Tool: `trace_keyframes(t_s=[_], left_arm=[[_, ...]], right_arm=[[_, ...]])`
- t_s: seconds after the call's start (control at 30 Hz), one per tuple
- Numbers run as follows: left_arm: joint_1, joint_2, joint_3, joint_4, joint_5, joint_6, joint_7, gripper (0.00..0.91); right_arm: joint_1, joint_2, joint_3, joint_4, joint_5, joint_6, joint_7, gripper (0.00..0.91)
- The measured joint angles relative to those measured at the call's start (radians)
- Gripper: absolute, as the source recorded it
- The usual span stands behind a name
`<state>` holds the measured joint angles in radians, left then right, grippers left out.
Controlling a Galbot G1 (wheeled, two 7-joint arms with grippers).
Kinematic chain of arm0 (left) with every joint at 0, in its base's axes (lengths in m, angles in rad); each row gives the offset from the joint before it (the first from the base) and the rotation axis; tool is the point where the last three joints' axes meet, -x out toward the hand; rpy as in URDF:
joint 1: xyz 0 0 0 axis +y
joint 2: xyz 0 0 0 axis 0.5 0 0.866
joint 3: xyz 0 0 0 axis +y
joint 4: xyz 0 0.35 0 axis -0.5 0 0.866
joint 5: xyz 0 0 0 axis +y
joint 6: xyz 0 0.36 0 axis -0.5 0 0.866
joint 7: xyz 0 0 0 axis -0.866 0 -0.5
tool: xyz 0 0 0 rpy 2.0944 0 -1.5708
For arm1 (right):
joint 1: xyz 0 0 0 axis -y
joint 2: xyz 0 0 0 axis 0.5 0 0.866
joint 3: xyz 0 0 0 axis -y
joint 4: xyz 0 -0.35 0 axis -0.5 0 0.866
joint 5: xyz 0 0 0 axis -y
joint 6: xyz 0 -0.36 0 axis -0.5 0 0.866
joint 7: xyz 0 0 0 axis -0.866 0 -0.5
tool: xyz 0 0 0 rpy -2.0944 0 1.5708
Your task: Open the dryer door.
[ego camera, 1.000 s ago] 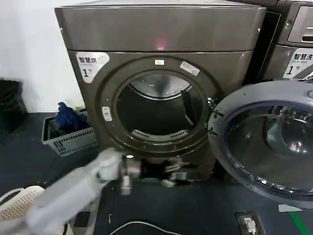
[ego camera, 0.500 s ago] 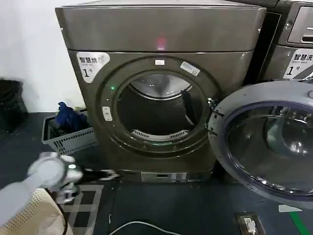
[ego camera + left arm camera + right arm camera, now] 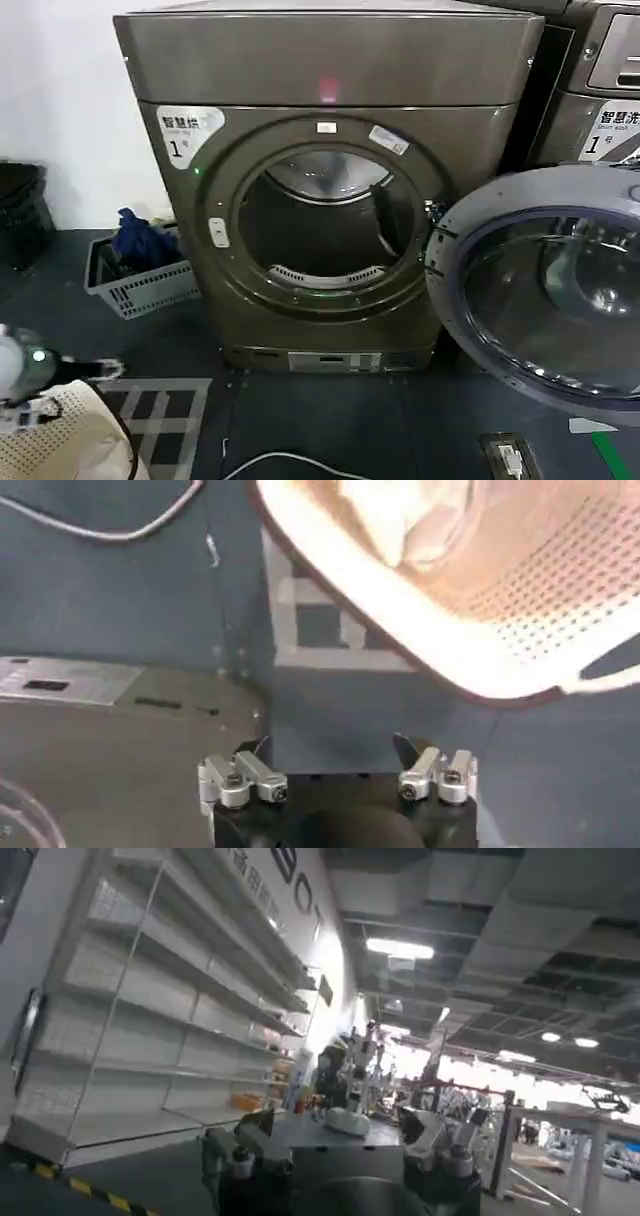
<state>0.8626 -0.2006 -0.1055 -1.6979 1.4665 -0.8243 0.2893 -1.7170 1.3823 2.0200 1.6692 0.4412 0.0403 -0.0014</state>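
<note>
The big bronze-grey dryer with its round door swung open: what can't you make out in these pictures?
- Head view: the chrome-ringed dryer door is cut off by the right edge.
- Head view: the bronze-grey dryer drum's depths are too dark to read.
- Head view: the blue clothes in the grey laundry basket are too small to identify.
- Head view: the second machine is cut off by the right edge.

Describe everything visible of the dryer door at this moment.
The dryer door is a large round porthole, swung fully open to the right of the dryer and hinged at the opening's right edge. Its grey plastic inner face is turned toward the camera, ringing dark tinted glass that carries reflections. Its right part runs out of the picture. No gripper touches it.
</note>
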Motion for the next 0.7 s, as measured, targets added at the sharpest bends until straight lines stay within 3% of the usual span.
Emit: trace_keyframes(t_s=[0.3, 0.7], left_arm=[[0.277, 0.124, -0.054, 0.029, -0.062, 0.000, -0.082, 0.907], [0.327, 0.154, -0.074, 0.052, -0.053, 0.001, -0.085, 0.907]], right_arm=[[0.012, -0.005, -0.024, -0.005, -0.006, 0.005, -0.003, 0.907], [0.016, -0.004, -0.023, -0.018, -0.009, 0.025, 0.000, 0.907]])
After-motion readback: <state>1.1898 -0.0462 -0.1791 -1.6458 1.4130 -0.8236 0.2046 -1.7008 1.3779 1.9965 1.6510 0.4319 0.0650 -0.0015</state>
